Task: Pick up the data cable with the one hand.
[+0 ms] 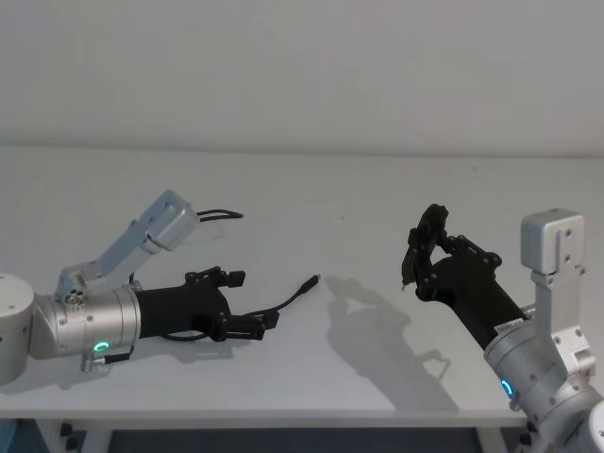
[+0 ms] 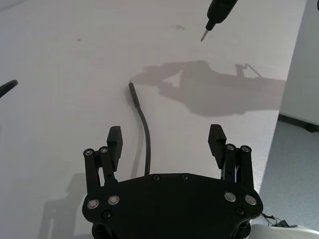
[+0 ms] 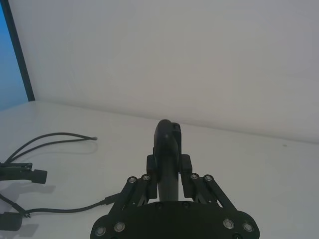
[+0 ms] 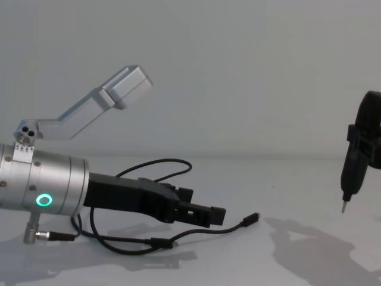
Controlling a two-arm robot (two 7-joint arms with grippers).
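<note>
The data cable [image 1: 300, 288], thin, black and looped, lies on the white table [image 1: 377, 189], one small plug [image 4: 253, 218] pointing right and an inline joint [image 4: 161, 243] in the near loop. My left gripper [image 1: 253, 300] hovers low over it, open. In the left wrist view the cable [image 2: 144, 124] runs out between the fingers [image 2: 114, 138], nearer one of them, touching neither. My left gripper [image 4: 199, 207] stays just above the surface. My right gripper [image 1: 425, 257] is raised at the right, shut on a black tool [image 1: 429, 225] with a thin pointed tip [image 4: 344, 205].
The cable's far loop [image 1: 217, 214] curls behind the left arm. A short wire with a silver plug [image 4: 50, 236] hangs at the left wrist. The table's front edge [image 1: 283, 413] is close below the arms. Bare tabletop [image 1: 368, 321] separates the two grippers.
</note>
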